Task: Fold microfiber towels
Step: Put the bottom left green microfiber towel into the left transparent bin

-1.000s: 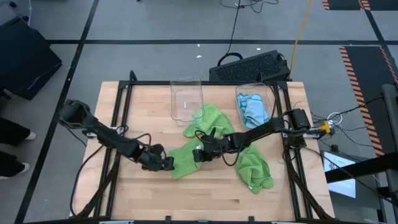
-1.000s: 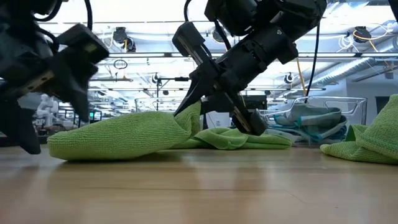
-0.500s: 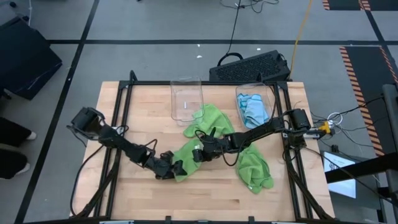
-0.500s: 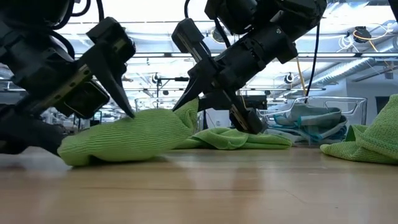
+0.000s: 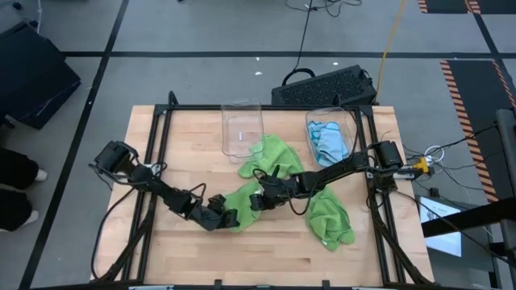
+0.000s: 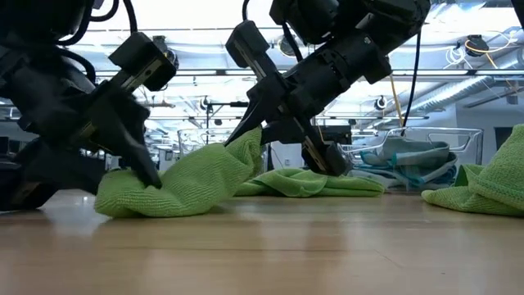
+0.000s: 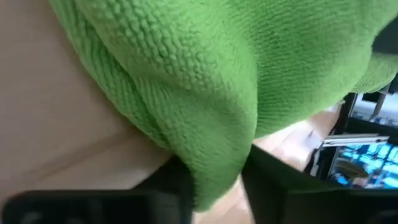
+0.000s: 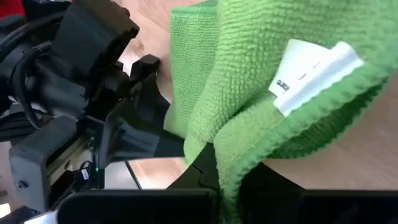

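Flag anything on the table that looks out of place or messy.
Nothing is damaged or spilled. The lime green towel gripped by both the left gripper and right gripper is bunched, not flat. Two more green towels lie crumpled, and blue towels sit heaped in a clear bin.

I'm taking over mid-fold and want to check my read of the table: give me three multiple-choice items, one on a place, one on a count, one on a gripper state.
1. Where do the soft light blue microfiber cloths lie?
A. inside a clear plastic bin
B. on the bare wood
C. under the left arm

2. How many clear plastic bins stand on the wooden table?
A. one
B. two
C. three

3. What does the right gripper hold?
A. nothing
B. a bin
C. the lime green microfiber towel

Answers: 1 A, blue cloth sits within the bin walls; 2 B, the second bin looks empty; 3 C, its jaws pinch the towel's edge, while the left gripper closes on the far end.
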